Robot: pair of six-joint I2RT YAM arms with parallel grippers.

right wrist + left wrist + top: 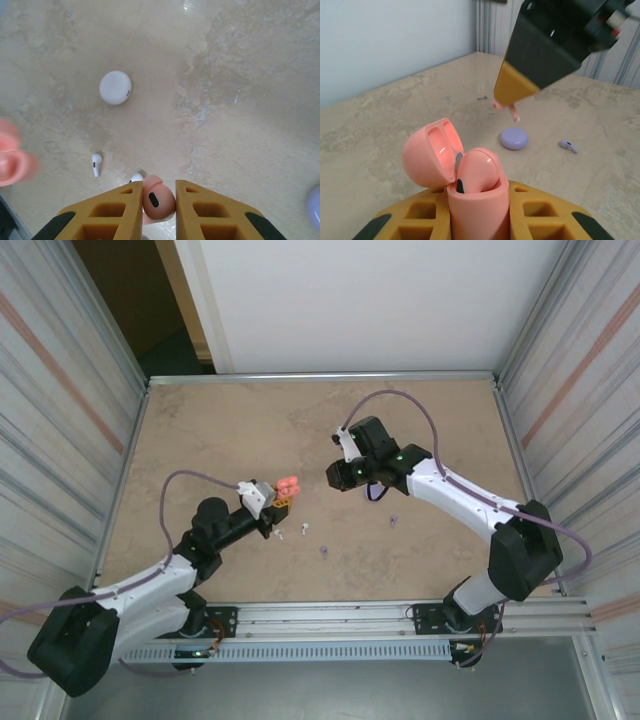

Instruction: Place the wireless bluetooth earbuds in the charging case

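Left gripper (477,210) clamps open pink case (475,172), lid tipped back; right gripper (158,190) pinches pink earbud (158,200) over table (225,75); white earbud (96,164) and purple earbud (568,146) lie loose on it.

This is a robotics lab cell, a purpose-built test enclosure. A beige stone-patterned counter (250,430) sits boxed in by a thin aluminium frame (320,377). Ribbed translucent wall panels (60,390) stand on both sides, with a plain white board (370,300) at the back. Along the near edge runs a silver aluminium rail (340,612) with two white-and-black robot arms bolted to it, the left arm (150,585) and the right arm (462,496). Purple cables (400,393) loop off them, and a slotted grey cable duct (330,650) lies just below the rail.
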